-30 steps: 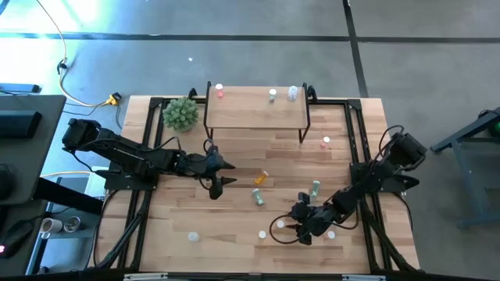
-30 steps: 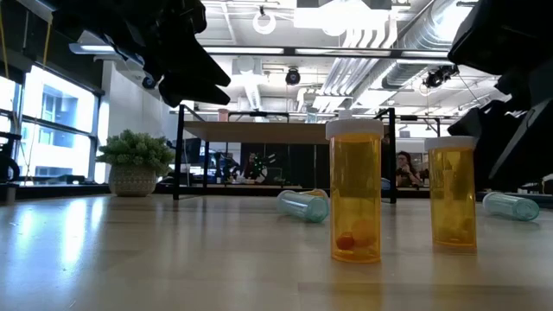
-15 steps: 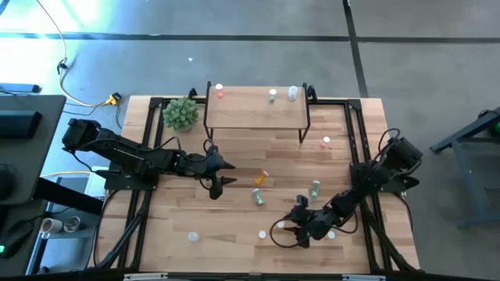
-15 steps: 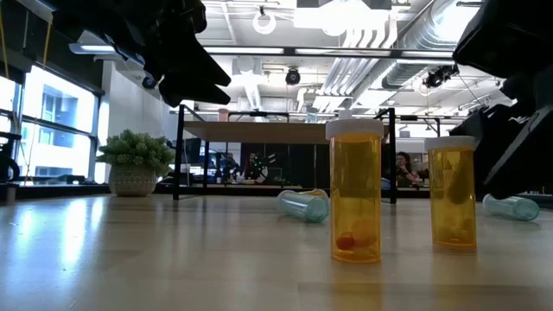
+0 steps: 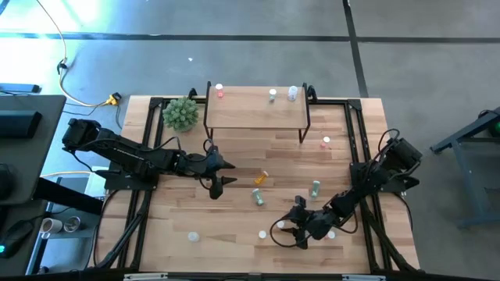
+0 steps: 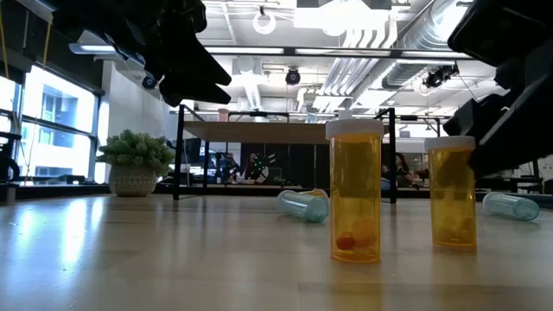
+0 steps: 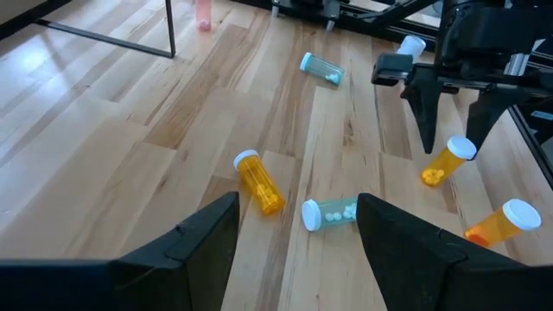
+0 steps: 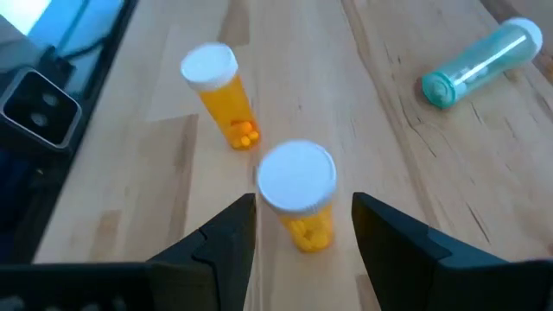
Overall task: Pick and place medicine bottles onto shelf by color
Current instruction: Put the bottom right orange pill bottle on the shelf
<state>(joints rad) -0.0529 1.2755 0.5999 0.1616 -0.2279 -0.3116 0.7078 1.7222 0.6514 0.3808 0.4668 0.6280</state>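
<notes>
Two orange medicine bottles with white caps stand upright near the table's front: one (image 5: 262, 233) stands free, and the other (image 8: 296, 190) is between the open fingers of my right gripper (image 5: 284, 229), which stand on either side of its cap (image 7: 460, 149). I see no touch. My left gripper (image 5: 225, 173) hangs open over the table's middle left, holding nothing. The shelf (image 5: 256, 117) at the far edge carries a pink bottle (image 5: 219, 91), a green one (image 5: 273, 95) and a clear one (image 5: 292, 93), all upright.
An orange bottle (image 7: 259, 182) and two green ones (image 7: 330, 213) (image 7: 321, 68) lie on their sides mid-table. A pink bottle (image 5: 326, 142) stands right of the shelf. A white-capped bottle (image 5: 193, 236) stands front left. A potted plant (image 5: 180, 114) sits left of the shelf.
My right gripper has tipped a little up and edged toward the right-hand orange bottle; in the low view its dark finger now stands right beside that bottle. The bottles have stayed where they were.
</notes>
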